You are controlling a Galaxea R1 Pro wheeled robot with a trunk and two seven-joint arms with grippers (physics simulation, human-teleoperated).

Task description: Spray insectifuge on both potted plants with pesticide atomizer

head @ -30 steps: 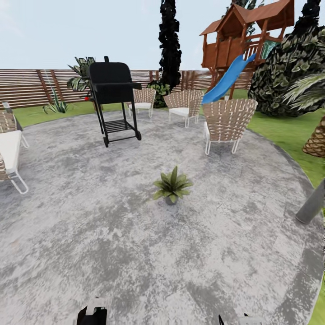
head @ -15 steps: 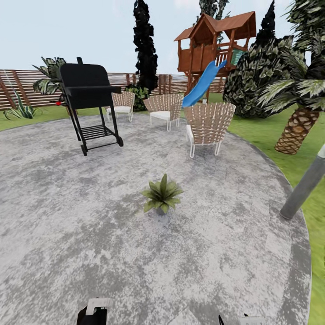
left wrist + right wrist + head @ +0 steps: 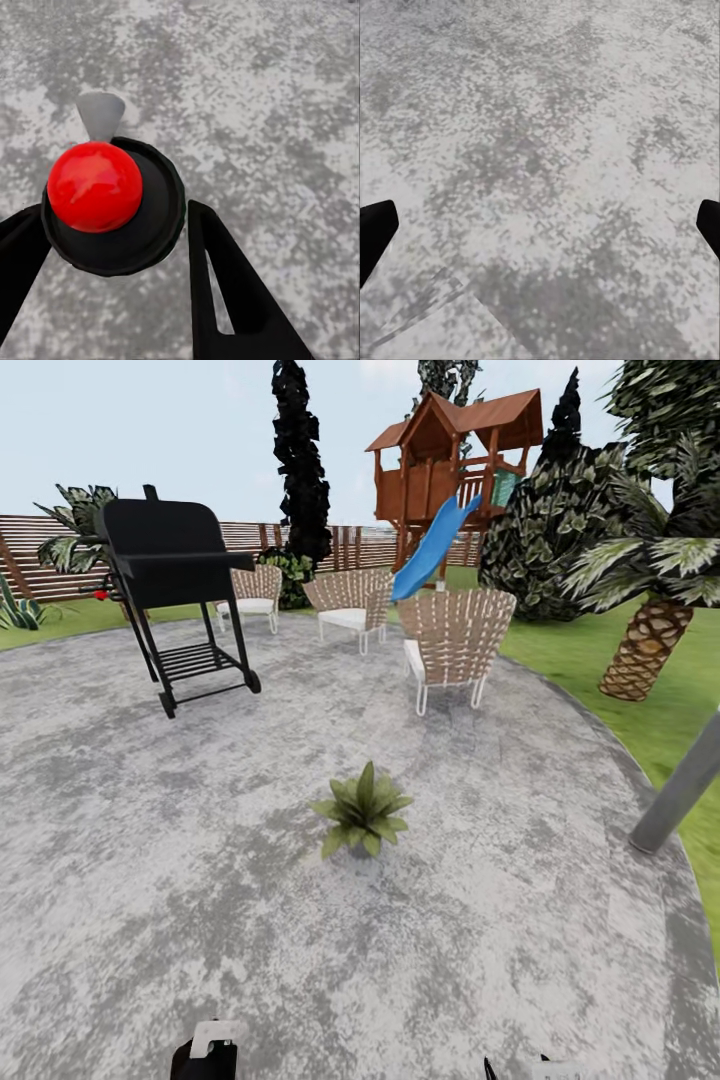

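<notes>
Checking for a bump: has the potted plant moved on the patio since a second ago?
No. The potted plant keeps its place relative to the grill and nearest chair; the whole view shifted, so the camera moved.

floor: grey stone patio (image 3: 200, 840) | furniture: black grill (image 3: 175, 595), wicker chairs (image 3: 455, 645) | backdrop: slatted fence (image 3: 340, 545), playhouse (image 3: 450, 460)

A small potted plant (image 3: 362, 820) with pointy green leaves stands upright in the middle of the round grey stone patio (image 3: 150, 880).

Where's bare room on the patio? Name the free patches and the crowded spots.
Bare paving surrounds the potted plant: between it and the grill, and rightward to the grey post. Crowded at the far edge, around the wicker chairs.
</notes>
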